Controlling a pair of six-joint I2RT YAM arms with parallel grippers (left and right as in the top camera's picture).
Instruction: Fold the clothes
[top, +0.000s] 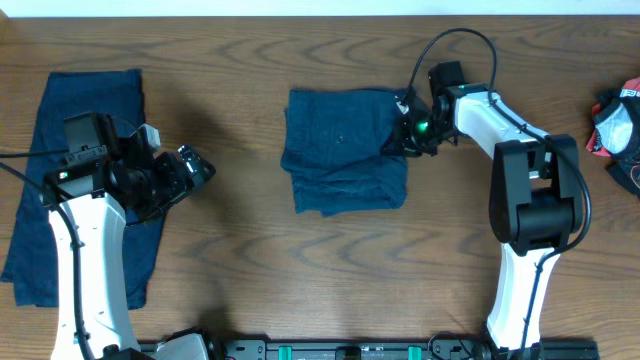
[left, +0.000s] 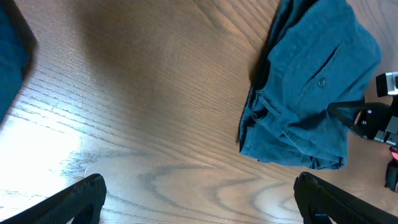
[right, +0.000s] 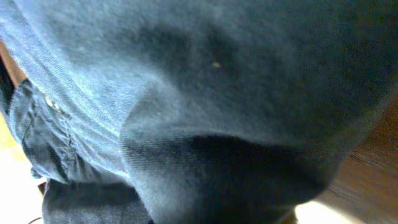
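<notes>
A dark navy garment (top: 345, 150) lies folded into a rough square at the table's middle, also in the left wrist view (left: 311, 93). My right gripper (top: 408, 130) sits at its right edge, shut on a bunched fold of that cloth. The cloth (right: 217, 81) fills the right wrist view and hides the fingers. A second navy garment (top: 90, 100) lies flat in a long strip at the far left, partly under my left arm. Beside that strip, my left gripper (top: 200, 168) hangs over bare wood, open and empty (left: 199, 183).
A red, black and white object (top: 615, 125) lies at the table's right edge. The arms' base rail (top: 340, 350) runs along the front edge. A white strip (top: 320, 6) borders the table's far side.
</notes>
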